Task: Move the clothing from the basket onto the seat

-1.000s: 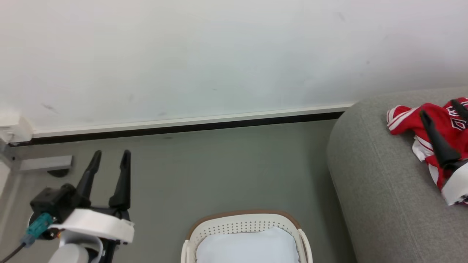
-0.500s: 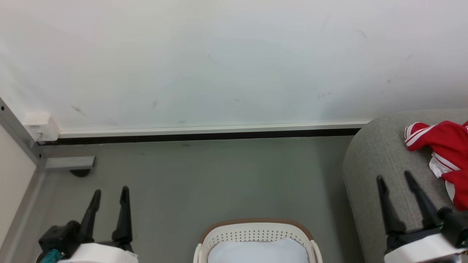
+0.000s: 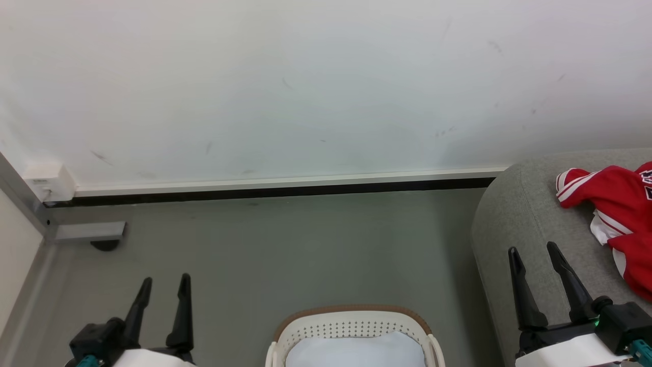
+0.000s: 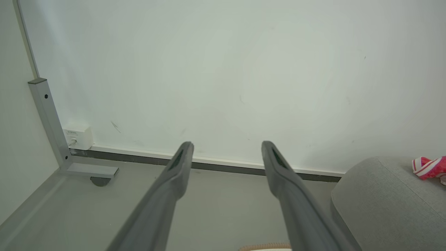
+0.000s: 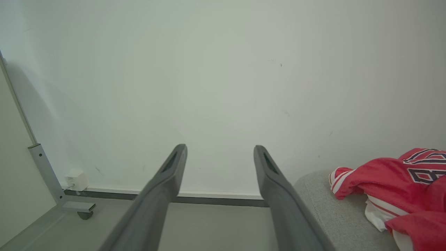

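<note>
Pale wall [image 3: 305, 76] is standing across the far side of the room you are looking into, with a white skirting [image 3: 285, 179] and a dark strip under it running along its foot, where it is meeting the grey floor [image 3: 305, 244]. At the far left a small white box [image 3: 48, 182] is sitting against the wall, and a grey metal frame [image 3: 86, 230] is resting on the floor just beside it.

On the right, the seat [image 3: 519, 214] is showing you its rounded grey corner. The clothing [image 3: 611, 193] is lying on the seat towards the right edge, crumpled, red with white stripes; in the right wrist view you are also seeing black-and-white lettering on it. The basket [image 3: 351, 312] is standing on the floor at the near middle, just left of the seat, cut off by the bottom edge. In the part you are seeing, its pale lining [image 3: 356, 351] is showing inside.

Your left pincer [image 3: 166, 279] is hovering over the floor at the near left, well apart from the basket, its two dark fingers pointing towards the wall. They are standing spread apart and gripping nothing. Your right pincer [image 3: 532, 247] is hovering over the near left edge of the seat, left of the clothing and apart from it. Its fingers are likewise spread wide with nothing between them, which the right wrist view is confirming for you.
</note>
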Available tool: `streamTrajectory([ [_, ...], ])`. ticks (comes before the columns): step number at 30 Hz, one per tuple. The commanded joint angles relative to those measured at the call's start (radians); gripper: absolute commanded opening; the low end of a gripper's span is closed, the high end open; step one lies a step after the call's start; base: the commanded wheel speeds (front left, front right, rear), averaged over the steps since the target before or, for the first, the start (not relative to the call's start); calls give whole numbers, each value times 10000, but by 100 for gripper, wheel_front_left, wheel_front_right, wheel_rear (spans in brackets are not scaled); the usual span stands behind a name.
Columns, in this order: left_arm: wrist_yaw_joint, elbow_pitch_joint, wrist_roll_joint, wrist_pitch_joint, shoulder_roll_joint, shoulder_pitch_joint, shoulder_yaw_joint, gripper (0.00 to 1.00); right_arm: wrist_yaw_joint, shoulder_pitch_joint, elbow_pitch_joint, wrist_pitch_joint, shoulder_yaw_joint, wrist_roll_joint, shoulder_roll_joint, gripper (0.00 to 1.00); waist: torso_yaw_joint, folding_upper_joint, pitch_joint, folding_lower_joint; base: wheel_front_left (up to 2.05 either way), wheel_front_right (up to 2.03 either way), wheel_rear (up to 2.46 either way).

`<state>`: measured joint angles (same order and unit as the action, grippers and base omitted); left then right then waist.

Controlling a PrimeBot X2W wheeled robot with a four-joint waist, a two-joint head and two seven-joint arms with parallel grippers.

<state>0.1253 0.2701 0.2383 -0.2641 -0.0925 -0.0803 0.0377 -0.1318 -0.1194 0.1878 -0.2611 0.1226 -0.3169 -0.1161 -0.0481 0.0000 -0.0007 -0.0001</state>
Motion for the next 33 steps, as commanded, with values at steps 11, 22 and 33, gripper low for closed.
streamTrajectory([
  [11,66,52,-147,-1,-3,-103,-121,100,24,174,-18,-25,8,86,135,100,-1,0,-9,1,0,0,0],
  [22,49,10,-73,-1,-94,-94,-151,100,24,125,9,-26,47,28,247,100,-73,0,-2,1,0,0,0],
  [33,63,352,764,301,68,-9,-68,0,-1,183,243,191,-43,-697,286,0,-65,0,-2,1,0,0,0],
])
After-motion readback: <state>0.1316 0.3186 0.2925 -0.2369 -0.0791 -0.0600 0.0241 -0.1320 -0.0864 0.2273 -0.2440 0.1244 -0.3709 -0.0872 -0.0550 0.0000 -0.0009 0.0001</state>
